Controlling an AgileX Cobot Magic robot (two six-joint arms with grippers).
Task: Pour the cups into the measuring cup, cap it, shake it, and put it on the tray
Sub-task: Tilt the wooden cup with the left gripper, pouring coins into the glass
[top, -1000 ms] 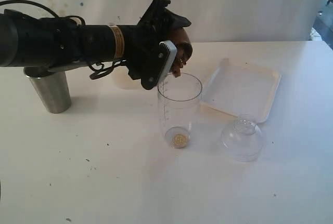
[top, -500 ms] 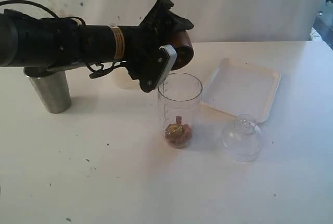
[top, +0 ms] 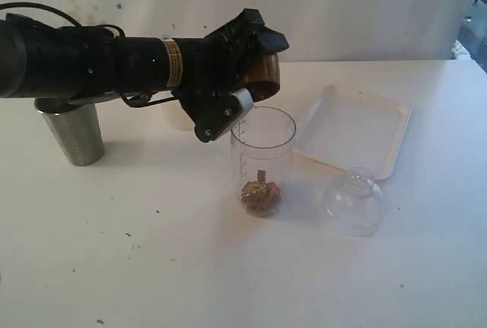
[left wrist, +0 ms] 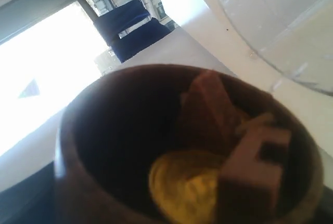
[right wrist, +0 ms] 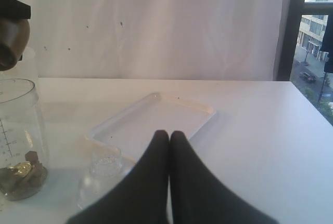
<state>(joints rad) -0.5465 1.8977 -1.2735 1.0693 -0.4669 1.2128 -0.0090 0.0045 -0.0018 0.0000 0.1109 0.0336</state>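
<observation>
Reaching level from the table's (top: 152, 267) left edge, left gripper (top: 251, 71) is clamped on tipped wooden cup (top: 266, 77) above measuring cup (top: 262, 162); right gripper (right wrist: 169, 133) closed, empty; graduations (top: 243, 162) unreadable.

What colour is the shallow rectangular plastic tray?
The tray is white; exterior view shows it best.

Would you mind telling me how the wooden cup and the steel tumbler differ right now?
The wooden cup is brown and rounded; the steel tumbler is tapered brushed metal. The wooden cup is held tipped over the measuring cup by the left gripper; the steel tumbler stands upright on the table. The left wrist view shows pieces inside the wooden cup; the steel tumbler's contents are hidden. Both are lidless cups.
</observation>
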